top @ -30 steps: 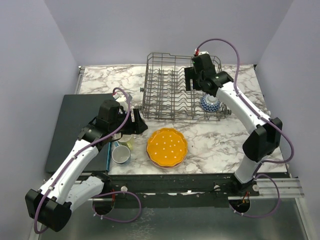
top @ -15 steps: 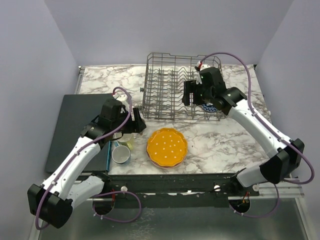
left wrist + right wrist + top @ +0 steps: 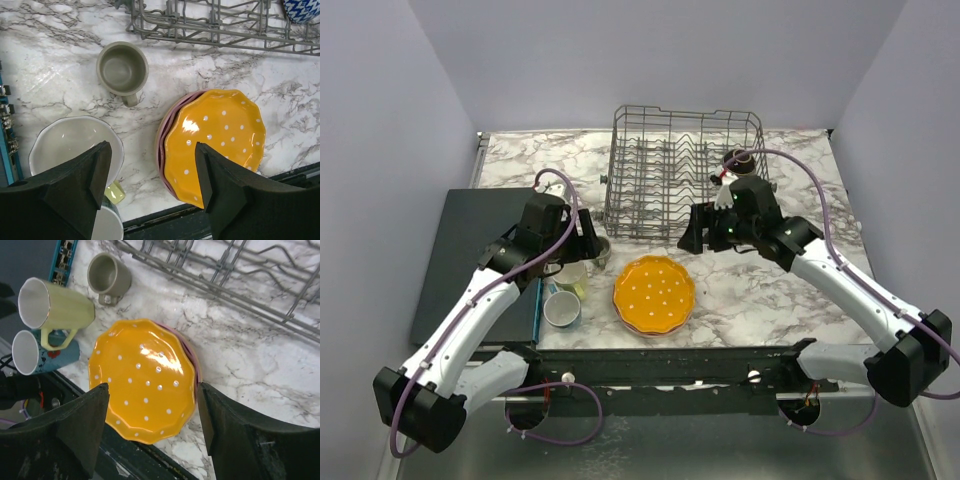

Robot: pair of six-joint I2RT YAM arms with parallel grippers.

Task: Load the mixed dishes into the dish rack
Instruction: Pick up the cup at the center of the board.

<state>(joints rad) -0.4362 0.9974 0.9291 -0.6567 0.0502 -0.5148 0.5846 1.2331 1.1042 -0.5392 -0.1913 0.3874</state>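
Note:
The orange white-dotted plate (image 3: 654, 293) (image 3: 142, 380) (image 3: 215, 142) lies on a pink plate (image 3: 161, 145) near the table's front edge. My right gripper (image 3: 694, 232) (image 3: 150, 412) hovers open and empty behind it, in front of the dish rack (image 3: 685, 180) (image 3: 225, 275). My left gripper (image 3: 594, 246) (image 3: 152, 175) is open and empty too, above the bare marble between the plates and the mugs. A grey mug (image 3: 122, 69) (image 3: 107, 276) stands by the rack's front. A yellow mug (image 3: 570, 275) (image 3: 60, 307) and a blue mug (image 3: 561, 308) (image 3: 42, 352) sit left of the plates.
A blue patterned bowl (image 3: 302, 7) and a dark bowl (image 3: 738, 160) sit in the rack's right side. A dark flat mat (image 3: 470, 250) covers the table's left. A blue strip (image 3: 65, 255) lies along the mat's edge beside the mugs.
My right arm has drawn back from over the rack's right side and swung toward the front, now behind the orange plate. The left gripper has barely shifted.

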